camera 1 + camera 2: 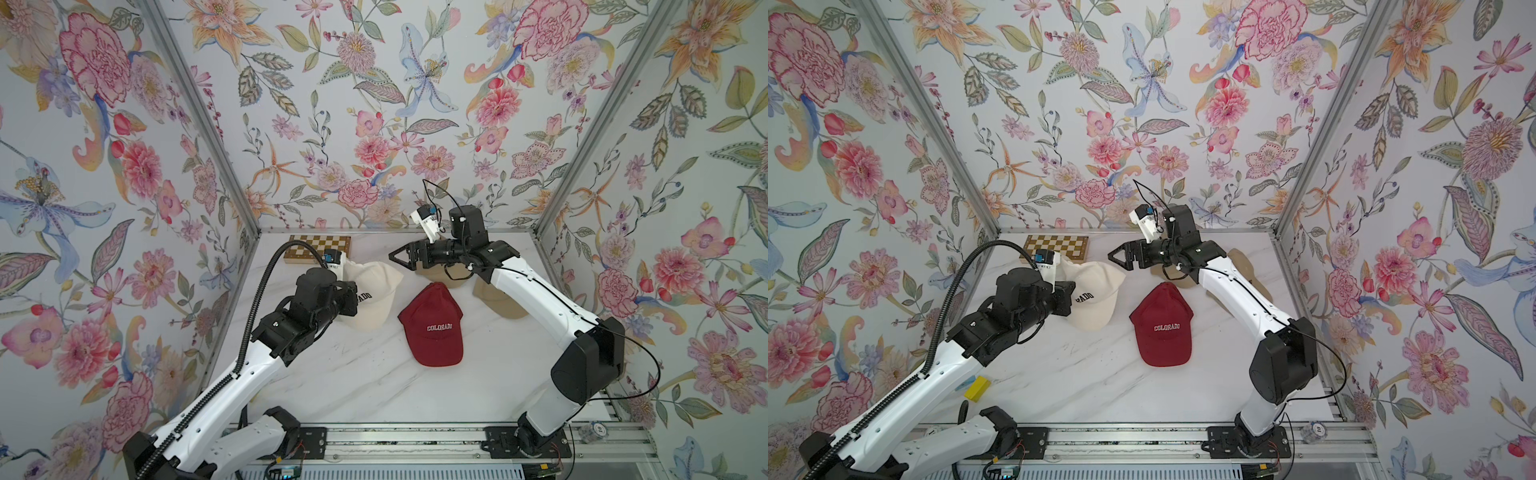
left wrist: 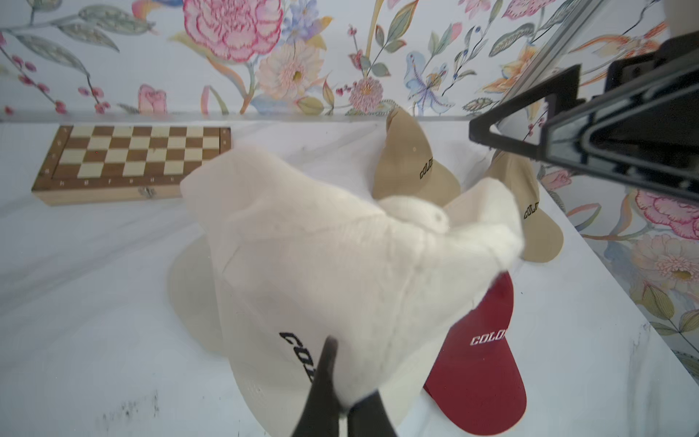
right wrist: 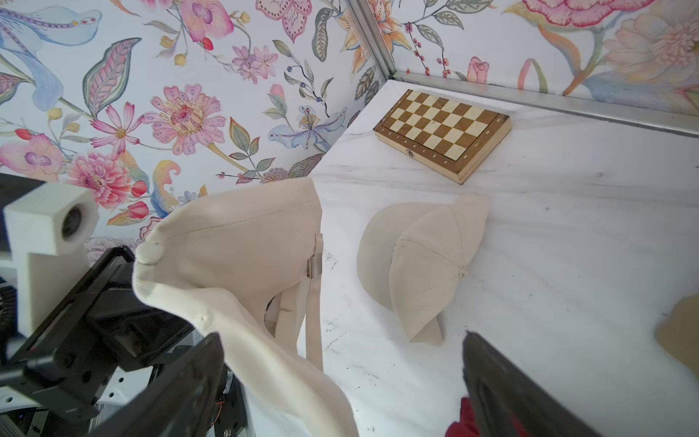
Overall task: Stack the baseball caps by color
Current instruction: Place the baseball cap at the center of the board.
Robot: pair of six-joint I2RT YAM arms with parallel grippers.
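On the white marble table (image 1: 374, 386), taking the far wall as twelve o'clock, the caps lie in three groups. At about ten o'clock the left gripper (image 2: 346, 401) has its jaws pressed together on the front panel of a cream cap (image 2: 340, 246), pinching the cloth just beside the black lettering. That cap hangs lifted and crumpled, its back strap dangling in the right wrist view. A second cream cap (image 3: 420, 261) lies flat on the table below and just beyond it, crown up, with part of its brim showing under the held one in the left wrist view.

Near the centre, a dark red cap (image 1: 434, 328) rests crown up with COLORADO facing the robot and its brim pointing towards six o'clock. Whether others sit beneath it I cannot tell.

At one to two o'clock two tan caps lie side by side, one (image 2: 412, 162) nearer the far wall, another (image 2: 537, 219) closer to the right wall; the right arm partly covers both in both top views.

Above the table at twelve o'clock the right gripper (image 1: 397, 257) hovers with its jaws spread wide and nothing between them, pointing towards nine o'clock.

A chessboard (image 1: 320, 247) lies closed at eleven o'clock against the far wall, and a yellow block (image 1: 977, 388) sits at eight o'clock.
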